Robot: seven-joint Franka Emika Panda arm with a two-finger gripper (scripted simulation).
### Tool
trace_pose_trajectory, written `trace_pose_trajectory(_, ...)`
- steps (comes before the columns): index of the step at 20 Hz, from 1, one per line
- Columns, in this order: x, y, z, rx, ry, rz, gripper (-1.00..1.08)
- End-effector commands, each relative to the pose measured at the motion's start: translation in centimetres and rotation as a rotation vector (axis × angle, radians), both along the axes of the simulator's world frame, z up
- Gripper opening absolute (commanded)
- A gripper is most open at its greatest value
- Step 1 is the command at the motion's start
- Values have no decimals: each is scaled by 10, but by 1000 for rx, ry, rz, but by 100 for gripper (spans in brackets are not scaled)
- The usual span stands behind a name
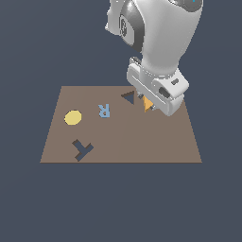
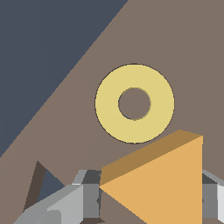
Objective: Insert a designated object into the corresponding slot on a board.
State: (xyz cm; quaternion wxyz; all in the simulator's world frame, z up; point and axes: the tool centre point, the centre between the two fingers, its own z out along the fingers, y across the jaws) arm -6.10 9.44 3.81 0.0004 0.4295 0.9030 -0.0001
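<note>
Orange triangle pinched in claw – fingers either side in wrist view, piece apparently raised off brown board for carrying. Navy triangular slot just beside it, toward exterior view's left, unfilled. Arm descends from above, wrist pointing down over board's far edge. Yellow ring on board near triangle.

Upside-down "R", prob. on board

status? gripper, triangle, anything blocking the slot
Gripper shut on orange triangle, low over the board. Triangular slot right beside it, unfilled. Nothing blocking.
</note>
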Motion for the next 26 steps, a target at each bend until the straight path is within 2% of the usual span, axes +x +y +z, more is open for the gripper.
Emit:
trace_pose_trajectory(1,-7,-6,0,0,-1,100,-100)
trace_pose_trajectory(14,-29,-42,2,-1,0,550,-100)
trace_pose_trajectory(26,-32,-65,2,-1,0,782,-100)
